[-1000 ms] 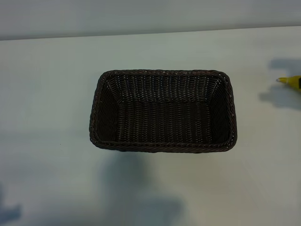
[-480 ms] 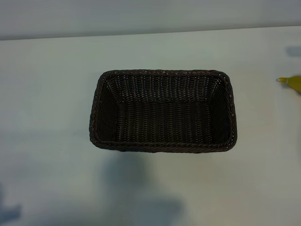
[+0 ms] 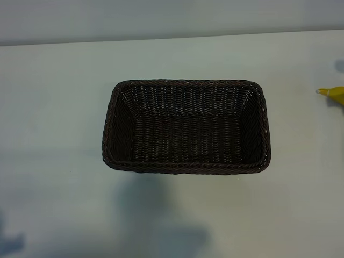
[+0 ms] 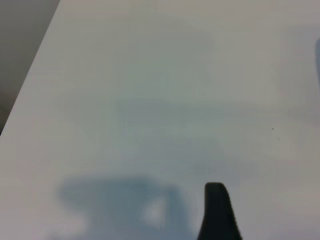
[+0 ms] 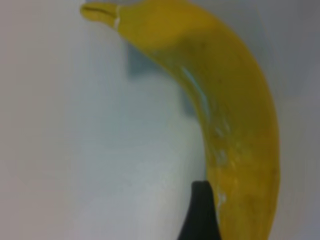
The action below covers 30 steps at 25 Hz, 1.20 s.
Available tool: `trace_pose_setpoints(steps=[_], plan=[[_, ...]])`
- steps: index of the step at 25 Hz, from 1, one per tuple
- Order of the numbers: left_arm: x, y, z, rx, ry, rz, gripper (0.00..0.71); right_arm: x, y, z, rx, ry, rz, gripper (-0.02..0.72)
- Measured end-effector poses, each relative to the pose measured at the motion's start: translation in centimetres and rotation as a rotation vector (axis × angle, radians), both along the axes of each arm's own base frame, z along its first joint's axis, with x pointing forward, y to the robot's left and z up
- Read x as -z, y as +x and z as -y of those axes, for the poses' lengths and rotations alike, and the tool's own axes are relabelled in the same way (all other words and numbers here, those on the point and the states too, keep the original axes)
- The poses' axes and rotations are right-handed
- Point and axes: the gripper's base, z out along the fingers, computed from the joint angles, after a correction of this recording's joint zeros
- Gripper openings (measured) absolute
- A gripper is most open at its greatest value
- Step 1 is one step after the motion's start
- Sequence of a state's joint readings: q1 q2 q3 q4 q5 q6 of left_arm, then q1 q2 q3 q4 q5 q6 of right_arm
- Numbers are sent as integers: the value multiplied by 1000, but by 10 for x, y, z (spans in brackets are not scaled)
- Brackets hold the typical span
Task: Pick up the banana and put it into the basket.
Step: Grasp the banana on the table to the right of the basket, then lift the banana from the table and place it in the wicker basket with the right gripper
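The dark brown woven basket (image 3: 186,127) stands empty in the middle of the white table. Only the banana's stem tip (image 3: 332,92) shows in the exterior view, at the right edge and clear of the basket. In the right wrist view the yellow banana (image 5: 225,110) lies on the table, close under my right gripper (image 5: 161,220). One dark fingertip (image 5: 200,212) sits right beside its inner curve, and the other finger is out of view. Nothing is gripped. My left gripper (image 4: 161,220) hangs open over bare table, showing one fingertip (image 4: 217,212). Neither arm shows in the exterior view.
The table's far edge (image 3: 172,37) runs behind the basket. The left wrist view shows a table edge (image 4: 30,75) with a dark drop beyond it. Arm shadows lie on the table in front of the basket.
The dark shadow around the banana's tip at the right edge has slid mostly out of view to the right. Banana and basket have not moved.
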<state>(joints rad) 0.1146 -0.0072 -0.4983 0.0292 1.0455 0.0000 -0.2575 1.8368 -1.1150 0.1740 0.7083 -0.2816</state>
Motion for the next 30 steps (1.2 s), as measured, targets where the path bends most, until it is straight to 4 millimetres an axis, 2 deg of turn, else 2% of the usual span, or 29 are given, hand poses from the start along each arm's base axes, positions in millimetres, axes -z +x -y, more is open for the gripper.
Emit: trace_pose_setpoints(steps=[12, 14, 17, 22, 25, 30], plan=[[0, 0, 0, 0, 0, 0, 508, 37, 3, 0, 3, 38, -92, 578], [0, 0, 0, 0, 0, 0, 508, 40, 4, 0, 4, 40, -100, 549], [0, 0, 0, 0, 0, 0, 508, 42, 4, -1, 2, 40, -104, 414], [0, 0, 0, 0, 0, 0, 507, 40, 4, -1, 1, 40, -103, 417], [0, 0, 0, 0, 0, 0, 507, 26, 3, -1, -4, 41, -91, 417], [0, 0, 0, 0, 0, 0, 507, -39, 2, -4, -28, 33, -6, 417]])
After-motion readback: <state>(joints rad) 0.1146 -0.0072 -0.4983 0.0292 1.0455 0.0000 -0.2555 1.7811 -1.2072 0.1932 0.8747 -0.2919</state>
